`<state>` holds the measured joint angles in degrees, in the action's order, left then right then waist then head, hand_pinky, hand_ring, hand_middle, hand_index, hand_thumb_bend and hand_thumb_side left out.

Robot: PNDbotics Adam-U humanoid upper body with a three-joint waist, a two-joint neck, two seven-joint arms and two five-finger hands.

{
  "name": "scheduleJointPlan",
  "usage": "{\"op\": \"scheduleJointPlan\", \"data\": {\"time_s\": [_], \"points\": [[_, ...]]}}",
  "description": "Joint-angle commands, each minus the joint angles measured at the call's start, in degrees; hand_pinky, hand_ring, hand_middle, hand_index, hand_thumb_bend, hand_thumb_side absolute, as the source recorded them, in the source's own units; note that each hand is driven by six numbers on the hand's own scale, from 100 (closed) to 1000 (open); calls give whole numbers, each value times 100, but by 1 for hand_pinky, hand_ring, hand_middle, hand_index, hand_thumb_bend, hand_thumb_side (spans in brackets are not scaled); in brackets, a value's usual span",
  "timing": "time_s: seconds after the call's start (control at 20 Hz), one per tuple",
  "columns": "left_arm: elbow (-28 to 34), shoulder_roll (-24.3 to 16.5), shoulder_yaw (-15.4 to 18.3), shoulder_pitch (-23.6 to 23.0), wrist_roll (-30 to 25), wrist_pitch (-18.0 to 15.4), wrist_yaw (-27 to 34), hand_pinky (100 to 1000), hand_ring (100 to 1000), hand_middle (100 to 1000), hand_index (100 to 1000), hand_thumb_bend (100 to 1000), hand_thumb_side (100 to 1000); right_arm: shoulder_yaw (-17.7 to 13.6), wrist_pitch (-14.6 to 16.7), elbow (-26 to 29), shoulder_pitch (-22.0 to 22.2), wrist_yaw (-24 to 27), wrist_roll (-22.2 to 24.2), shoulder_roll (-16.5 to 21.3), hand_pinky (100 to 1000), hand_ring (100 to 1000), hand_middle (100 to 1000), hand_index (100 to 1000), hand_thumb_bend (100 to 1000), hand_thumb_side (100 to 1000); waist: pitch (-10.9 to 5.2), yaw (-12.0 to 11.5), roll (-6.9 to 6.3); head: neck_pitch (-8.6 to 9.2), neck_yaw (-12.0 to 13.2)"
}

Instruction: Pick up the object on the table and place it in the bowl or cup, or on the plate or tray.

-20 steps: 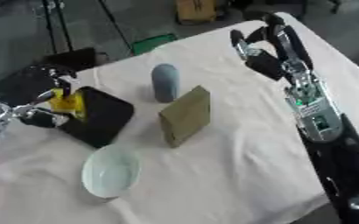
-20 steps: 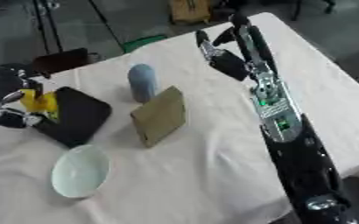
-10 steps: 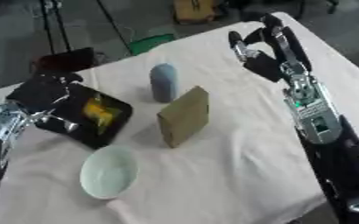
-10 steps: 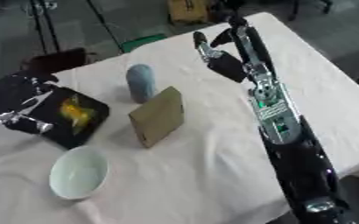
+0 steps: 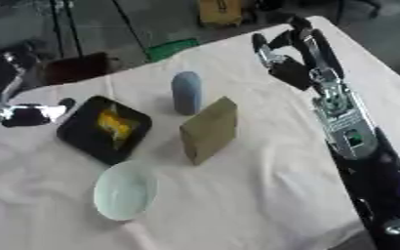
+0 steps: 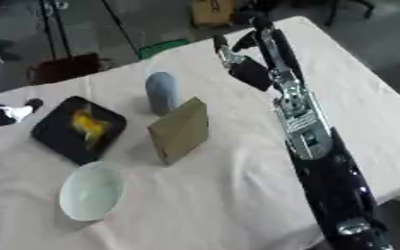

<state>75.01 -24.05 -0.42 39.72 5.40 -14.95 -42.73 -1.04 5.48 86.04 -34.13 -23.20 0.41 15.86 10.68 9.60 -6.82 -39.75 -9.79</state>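
A yellow object (image 5: 114, 124) lies on the black square tray (image 5: 84, 139) at the table's left. My left hand (image 5: 29, 115) is at the left edge, just off the tray's far-left corner, blurred, fingers spread and holding nothing. Beside the tray stand a grey-blue cup (image 5: 186, 92) and a tan box (image 5: 210, 129) on its edge. In front of the tray sits a pale green bowl (image 5: 125, 190). My right hand (image 5: 289, 58) hangs open over the table's far right, fingers up, apart from everything.
A white cloth covers the table (image 5: 263, 195). My right forearm (image 5: 349, 132) runs along the right side down to the lower corner. Beyond the far edge are a dark floor, a green thing (image 5: 171, 49) and a brown box (image 5: 220, 10).
My left hand has let go of the yellow object, which now lies on the black tray, and has drawn back to the left. The right hand has barely moved.
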Motion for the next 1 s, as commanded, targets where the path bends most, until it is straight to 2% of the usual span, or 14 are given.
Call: {"op": "scheduleJointPlan", "data": {"time_s": [0.05, 0.15, 0.35, 0.65, 1.0], "points": [[796, -387, 273, -248, -127, 307, 2159, 795, 837, 878, 855, 472, 583, -52, -4, 97, -47, -15, -34, 103, 692, 567, 800, 858, 306, 537, -86, -37, 50, 55, -45], [1209, -476, 386, -545, -261, 426, 3099, 790, 834, 876, 853, 466, 598, -64, -8, 103, -50, -15, -44, 112, 692, 567, 800, 858, 306, 537, -76, -55, 53, 62, -75], [1697, -530, 532, -898, -378, 578, 3775, 788, 834, 875, 853, 486, 614, -83, -20, 95, -50, -15, -59, 136, 692, 567, 800, 858, 306, 538, -65, -74, 65, 63, -102], [2056, -440, 635, -1294, -491, 909, 3855, 776, 825, 865, 853, 486, 640, -86, -21, 88, -51, -18, -63, 140, 692, 567, 800, 858, 309, 538, -56, -131, 70, 59, -143], [2301, -349, 689, -1416, -520, 1040, 3849, 771, 820, 859, 853, 500, 650, -94, -25, 85, -28, -4, -75, 161, 692, 566, 800, 858, 314, 539, -49, -153, 60, 45, -150]]}}
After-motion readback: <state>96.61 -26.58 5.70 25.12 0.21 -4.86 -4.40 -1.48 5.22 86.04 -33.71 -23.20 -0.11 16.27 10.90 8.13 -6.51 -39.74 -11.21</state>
